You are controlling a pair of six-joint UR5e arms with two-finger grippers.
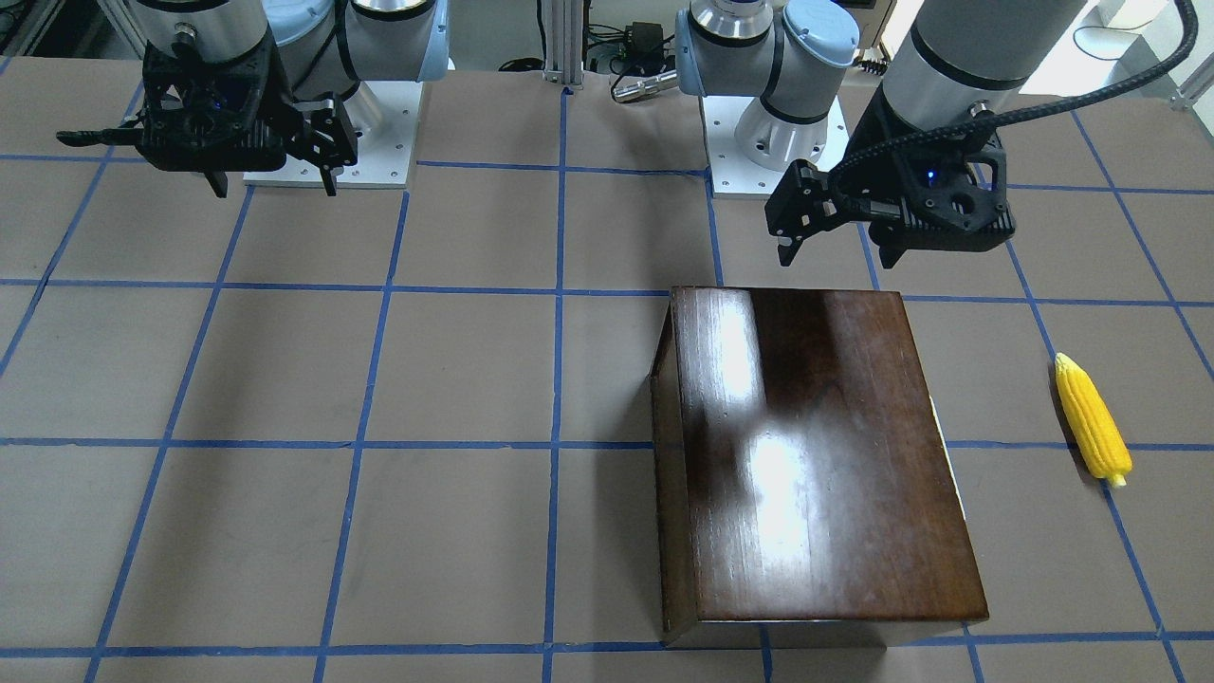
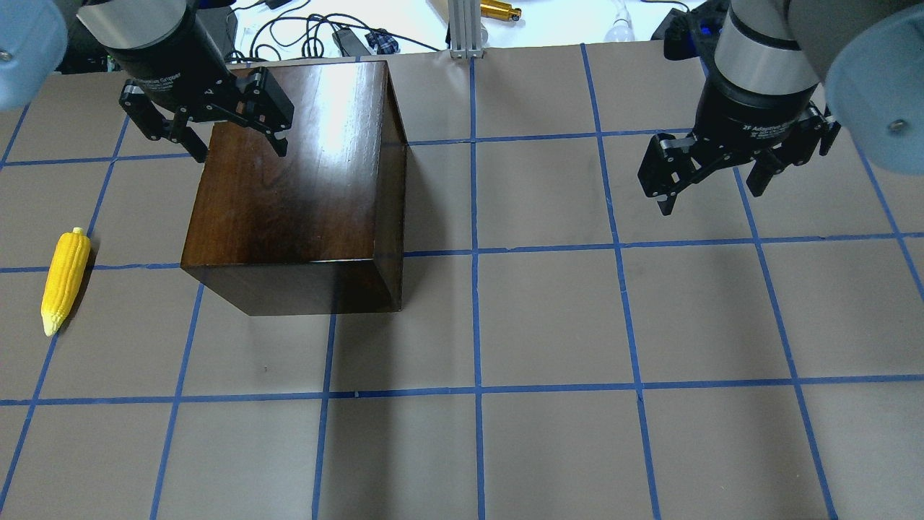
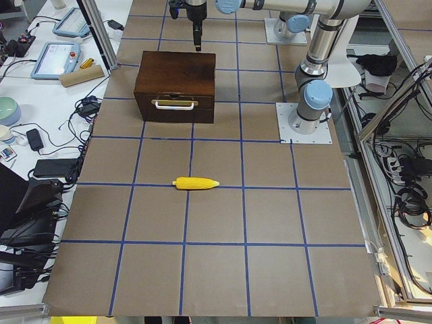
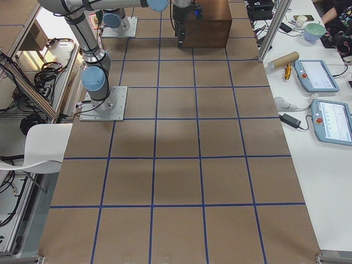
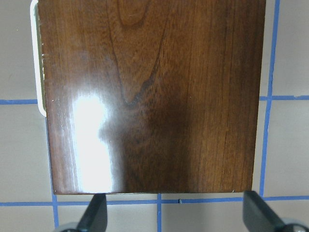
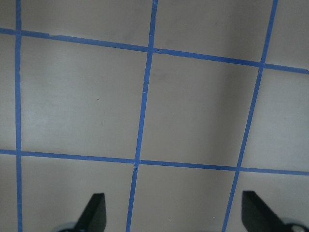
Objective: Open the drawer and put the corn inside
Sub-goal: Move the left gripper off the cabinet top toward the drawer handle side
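Observation:
The glossy dark-brown box (image 2: 296, 188) stands on the table's left half, on the right in the front view (image 1: 816, 455). Its drawer (image 3: 174, 108) is shut; the dark front panel with a white handle (image 3: 175, 104) faces the robot's left. The handle shows as a white sliver in the left wrist view (image 5: 35, 58). The yellow corn (image 2: 65, 278) lies on the table left of the box, apart from it, right of it in the front view (image 1: 1093, 419). My left gripper (image 2: 241, 153) hangs open and empty above the box. My right gripper (image 2: 709, 201) hangs open and empty over bare table.
The table is brown paper with a blue tape grid (image 2: 476, 390). The arm bases stand on white plates (image 1: 759, 161) at the robot's side. Beyond the far edge a metal post (image 2: 462, 29), cables and tablets (image 4: 316, 74) sit on a white desk.

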